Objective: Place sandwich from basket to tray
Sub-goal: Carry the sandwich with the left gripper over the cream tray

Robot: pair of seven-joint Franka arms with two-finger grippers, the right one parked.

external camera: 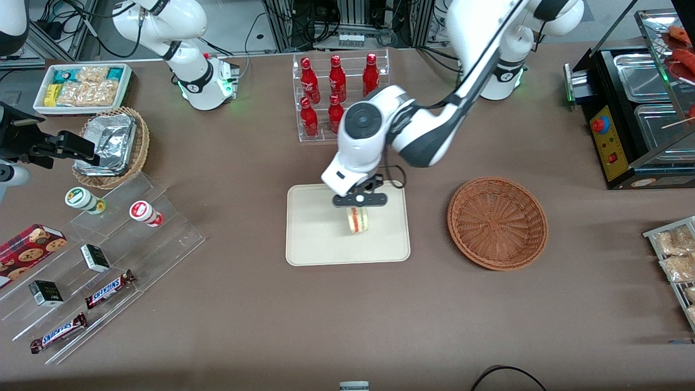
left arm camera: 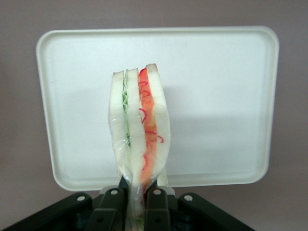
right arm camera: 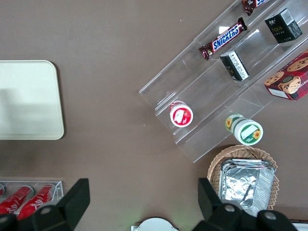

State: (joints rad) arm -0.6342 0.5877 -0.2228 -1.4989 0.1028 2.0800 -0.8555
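My left gripper (external camera: 359, 208) hangs above the cream-white tray (external camera: 309, 244) and is shut on the sandwich (external camera: 357, 220), a clear-wrapped wedge of white bread with green and red-orange filling. In the left wrist view the black fingers (left arm camera: 111, 207) pinch the wrapped end of the sandwich (left arm camera: 139, 127), which hangs over the tray (left arm camera: 216, 96), whose floor is bare around it. The reddish-brown wicker basket (external camera: 497, 222) stands beside the tray, toward the working arm's end of the table, with nothing in it. The tray's corner also shows in the right wrist view (right arm camera: 29, 101).
A clear rack of red bottles (external camera: 336, 95) stands farther from the front camera than the tray. A clear stepped shelf with snacks (external camera: 103, 260), a tan basket with foil (external camera: 114, 144) and a white snack bin (external camera: 81, 87) lie toward the parked arm's end. A black warmer (external camera: 635, 114) stands toward the working arm's end.
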